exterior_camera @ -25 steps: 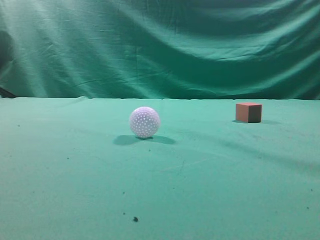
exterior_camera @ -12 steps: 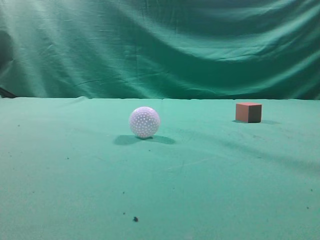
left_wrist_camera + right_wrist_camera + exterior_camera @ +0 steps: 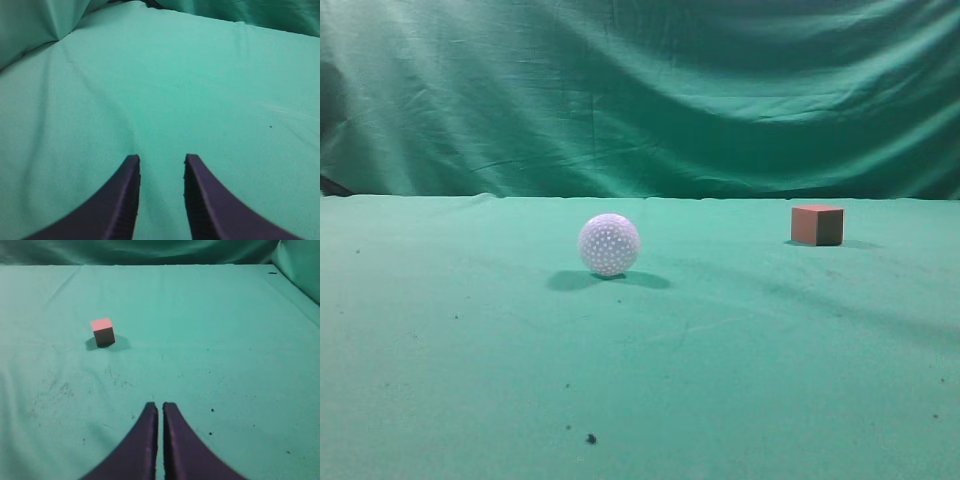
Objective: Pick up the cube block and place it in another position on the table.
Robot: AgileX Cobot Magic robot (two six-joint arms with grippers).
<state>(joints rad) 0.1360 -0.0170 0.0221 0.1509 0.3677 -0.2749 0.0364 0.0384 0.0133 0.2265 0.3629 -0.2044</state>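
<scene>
Pretty bare scene here: a green cloth tabletop (image 3: 470, 390) dotted with small dark specks, and a wrinkled green curtain (image 3: 640, 90) hanging behind it. A pale pink-lilac ball with white dots sits a bit left of center, casting a shadow to its left. The cube block (image 3: 817, 224), reddish-orange, rests farther back on the right, well apart from the ball.
</scene>
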